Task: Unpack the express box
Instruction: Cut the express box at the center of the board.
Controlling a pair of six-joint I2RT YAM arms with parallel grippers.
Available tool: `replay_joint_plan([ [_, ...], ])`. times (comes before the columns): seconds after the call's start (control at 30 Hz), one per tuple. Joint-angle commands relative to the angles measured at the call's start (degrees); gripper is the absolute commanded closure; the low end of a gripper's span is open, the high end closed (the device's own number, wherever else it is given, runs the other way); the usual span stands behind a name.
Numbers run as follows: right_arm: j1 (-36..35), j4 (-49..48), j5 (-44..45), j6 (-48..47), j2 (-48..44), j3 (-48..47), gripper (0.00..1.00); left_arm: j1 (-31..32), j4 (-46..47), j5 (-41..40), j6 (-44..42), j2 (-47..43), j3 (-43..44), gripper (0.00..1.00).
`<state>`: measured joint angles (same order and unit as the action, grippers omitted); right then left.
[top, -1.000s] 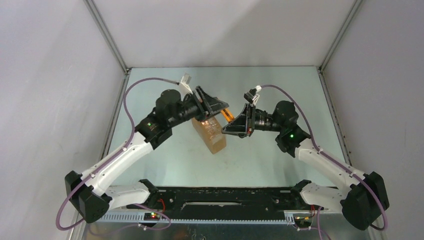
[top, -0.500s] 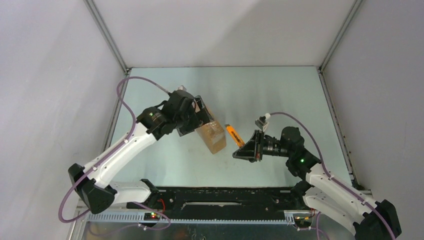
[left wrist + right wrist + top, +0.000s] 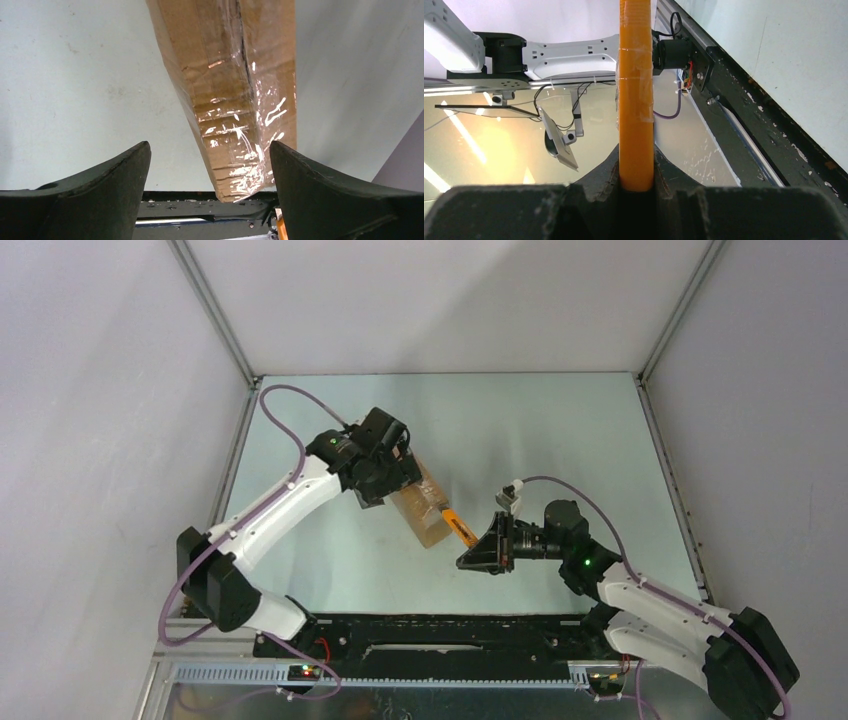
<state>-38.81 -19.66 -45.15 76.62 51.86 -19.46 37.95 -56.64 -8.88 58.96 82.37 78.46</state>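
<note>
The express box [image 3: 424, 511] is a brown taped cardboard parcel lying on the table at centre. In the left wrist view it [image 3: 235, 85] runs away from the camera, with a shiny tape seam along its top. My left gripper [image 3: 386, 476] hovers over the box's far left end with its jaws wide open [image 3: 207, 152] and empty. My right gripper [image 3: 474, 548] is shut on the orange utility knife [image 3: 460, 527], whose tip is close to the box's near right edge. In the right wrist view the knife [image 3: 636, 100] sticks straight out from between the closed fingers [image 3: 636, 167].
A black rail [image 3: 430, 630] runs along the table's near edge, close behind the right gripper. Grey enclosure walls [image 3: 120, 390] stand on the left, back and right. The left arm's white link [image 3: 564, 55] shows beyond the knife in the right wrist view.
My left gripper has drawn back and turned down over the box's far end. My right gripper pulled back toward the near edge with the knife, then brought its tip close to the box.
</note>
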Motion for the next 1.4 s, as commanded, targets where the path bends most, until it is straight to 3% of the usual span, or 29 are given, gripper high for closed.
replay_joint_plan([
  [0.0,-0.47,-5.73,-0.38,0.63,0.86,0.05,1.0,-0.63,0.39,0.89,0.93,1.17,2.71,0.1],
  [0.23,-0.92,-6.83,-0.21,0.26,2.64,0.11,1.0,-0.85,-1.65,2.69,1.67,4.23,5.07,0.15],
  [0.63,-1.67,-5.26,0.67,-0.68,2.16,0.82,1.0,-0.84,-10.73,2.58,7.03,7.42,8.16,0.46],
  [0.93,-2.3,-7.21,0.76,0.26,1.8,1.62,1.0,-0.86,-13.71,2.46,6.58,8.49,12.32,0.63],
  [1.37,-4.35,-10.58,1.86,0.78,5.12,1.16,1.0,-0.69,-12.16,3.9,6.92,8.47,10.34,0.76],
])
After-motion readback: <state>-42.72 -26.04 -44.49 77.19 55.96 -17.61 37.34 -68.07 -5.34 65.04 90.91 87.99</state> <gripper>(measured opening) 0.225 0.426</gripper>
